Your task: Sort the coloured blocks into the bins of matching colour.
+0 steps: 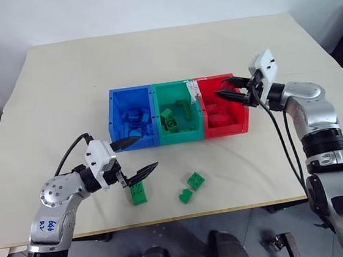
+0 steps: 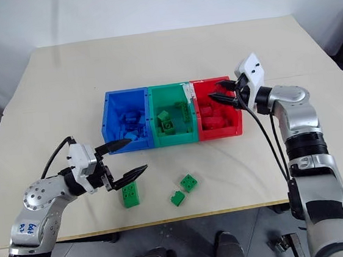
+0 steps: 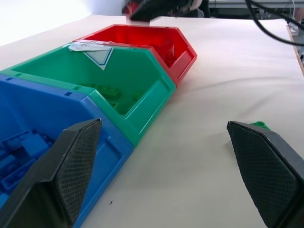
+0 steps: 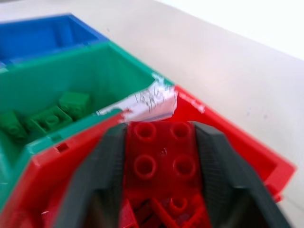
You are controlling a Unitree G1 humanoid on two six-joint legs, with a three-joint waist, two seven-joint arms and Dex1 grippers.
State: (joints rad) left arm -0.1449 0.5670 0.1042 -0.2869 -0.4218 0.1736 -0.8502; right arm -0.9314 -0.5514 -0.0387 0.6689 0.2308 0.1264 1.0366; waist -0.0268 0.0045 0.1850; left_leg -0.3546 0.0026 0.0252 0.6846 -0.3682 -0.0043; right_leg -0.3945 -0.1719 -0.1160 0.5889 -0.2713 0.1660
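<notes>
Nearly there, I'd say: my right gripper [image 1: 224,92] hangs over the red bin [image 1: 242,116] with a red block [image 4: 164,159] between its fingers, which touch the block's sides, though I cannot tell whether they grip it firmly or are letting go. My left gripper [image 1: 134,155] hangs low over the table [image 1: 62,84] in front of the blue bin [image 1: 114,116], its fingers spread wide with nothing between them. The blue bin holds blue blocks, the green bin [image 1: 159,96] holds several green ones, and the red bin has red ones in it. What is left, as far as I can see, is three green blocks on the table near the front edge: an oblong one [image 1: 137,193] just beside my left fingertips, and two smaller ones, one [image 1: 196,179] close to the other [image 1: 185,196], further to my right. No red or blue blocks lie loose on the table. I judge the red drop comes first, then the three greens.
</notes>
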